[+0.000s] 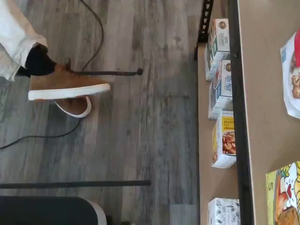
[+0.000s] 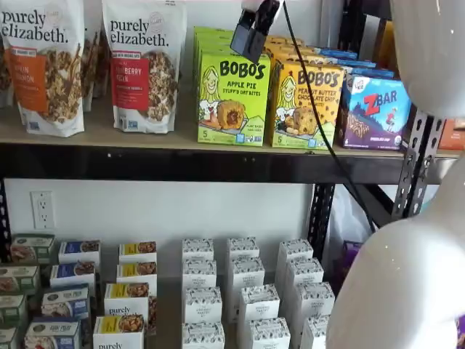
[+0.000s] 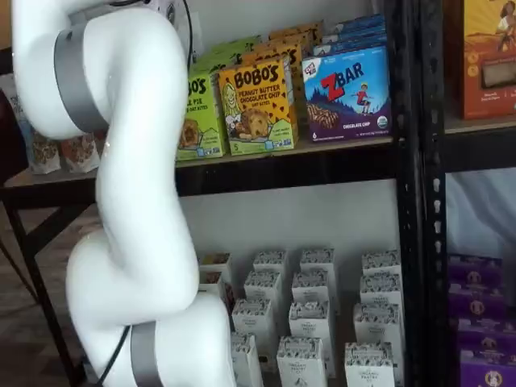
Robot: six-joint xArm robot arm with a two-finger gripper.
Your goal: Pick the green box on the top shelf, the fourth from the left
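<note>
The lime-green upright carton with the cartoon blonde girl and the words "Apple Pie" [image 2: 233,98] stands at the front of the long tan top shelf with the thick black front rail [image 2: 145,138], and more cartons just like it stand in a row behind it. In a shelf view the same green carton [image 3: 200,113] is partly hidden by the big white arm [image 3: 133,201]. At 3 o'clock from the green box, touching its side, stands the orange-yellow peanut butter box [image 2: 306,105], and at 3 o'clock from that one stands the blue ZBar box [image 2: 375,109]. At 9 o'clock from the green box, a little apart, stand two white granola bags with "purely elizabeth." on them [image 2: 144,65]. At 12 o'clock from the green box, just above its top edge, hangs the gripper with black fingers [image 2: 251,38], with a black cable [image 2: 305,94] running down beside it. The fingers are seen from the side, so the pictures alone do not show a gap; the jaws are spread wide and nothing is in them. On the lower shelf stand many small white boxes with grey patterned tops [image 2: 247,291]. The wrist view looks down on a grey wood floor [image 1: 140,117], a brown shoe with a white sole [image 1: 68,84] and the shelf's edge.
</note>
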